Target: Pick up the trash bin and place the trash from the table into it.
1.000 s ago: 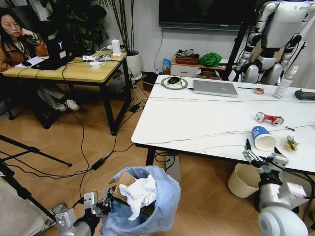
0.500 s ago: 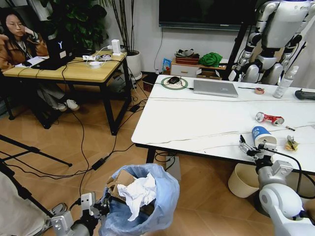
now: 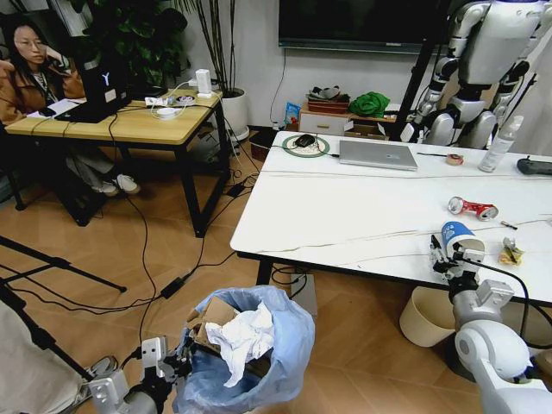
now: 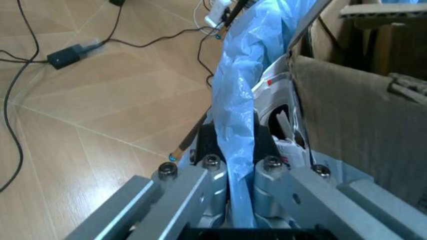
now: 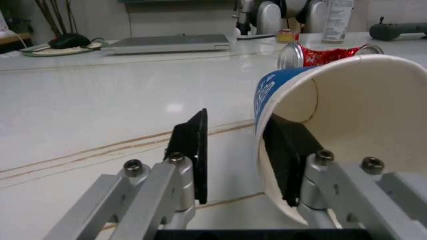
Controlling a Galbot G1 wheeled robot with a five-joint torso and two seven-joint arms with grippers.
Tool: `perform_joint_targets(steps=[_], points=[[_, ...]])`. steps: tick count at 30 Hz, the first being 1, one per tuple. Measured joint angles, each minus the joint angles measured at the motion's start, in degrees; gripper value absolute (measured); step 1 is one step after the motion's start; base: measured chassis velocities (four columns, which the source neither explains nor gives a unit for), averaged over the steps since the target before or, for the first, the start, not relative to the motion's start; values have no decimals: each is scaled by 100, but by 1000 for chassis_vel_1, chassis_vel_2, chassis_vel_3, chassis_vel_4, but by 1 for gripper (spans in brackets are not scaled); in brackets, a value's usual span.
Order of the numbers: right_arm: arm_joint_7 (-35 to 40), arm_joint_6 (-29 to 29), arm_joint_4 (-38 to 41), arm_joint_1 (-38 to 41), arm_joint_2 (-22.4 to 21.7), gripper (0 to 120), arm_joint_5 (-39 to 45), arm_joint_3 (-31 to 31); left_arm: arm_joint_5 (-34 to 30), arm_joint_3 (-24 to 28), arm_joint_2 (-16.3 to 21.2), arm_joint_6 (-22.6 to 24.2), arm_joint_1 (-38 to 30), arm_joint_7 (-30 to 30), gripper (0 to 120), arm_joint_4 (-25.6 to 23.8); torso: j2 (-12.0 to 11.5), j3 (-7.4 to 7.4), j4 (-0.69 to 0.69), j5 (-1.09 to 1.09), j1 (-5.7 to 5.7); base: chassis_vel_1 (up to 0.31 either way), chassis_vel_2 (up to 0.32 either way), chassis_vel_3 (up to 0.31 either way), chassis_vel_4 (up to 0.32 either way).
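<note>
— Marble-white tabletop (image 3: 345, 207) carries what?
— A blue-white paper cup (image 3: 460, 239) on its side near the front edge, a crushed red can (image 3: 472, 208) just behind it.
— And the trash bin (image 3: 276, 362)?
— Off the table's front-left corner, blue-bagged, holding cardboard (image 3: 211, 317) and tissues (image 3: 244, 338). The left gripper (image 4: 233, 162) is clenched on its bag rim.
— The right gripper (image 5: 233, 155)?
— Jaws spread: one pad inside the cup's mouth, the other outside its wall.

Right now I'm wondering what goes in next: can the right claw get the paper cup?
Probably yes. The right claw is open at the paper cup, which lies on its side on the table, one finger inside the mouth and one outside the wall.
</note>
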Motion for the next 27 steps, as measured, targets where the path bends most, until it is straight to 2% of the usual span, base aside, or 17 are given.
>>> perform_joint_targets(steps=[3, 8, 21, 23, 27], points=[[0, -5, 20, -12, 2, 20, 0, 0, -1, -10, 11, 0, 8, -1, 0, -20, 0, 0, 0, 0, 0, 0, 0, 0, 0], [0, -13, 22, -11, -22, 0, -1, -2, 2, -1, 14, 8, 32, -20, 0, -94, 0, 0, 0, 0, 0, 0, 0, 0, 0], [-159, 47, 244, -93, -314, 0, 119, 47, 52, 77, 67, 21, 37, -28, 0, -116, 0, 0, 0, 1, 0, 0, 0, 0, 0], [-512, 97, 732, -283, -693, 0, 216, 44, 14, 77, 133, 34, 23, -36, 0, -115, 0, 0, 0, -2, 0, 0, 0, 0, 0], [-801, 86, 1283, -415, -1012, 0, 411, -94, -23, 83, 169, 42, 14, -37, 0, -97, 0, 0, -1, -1, -2, 0, 0, 0, 0]])
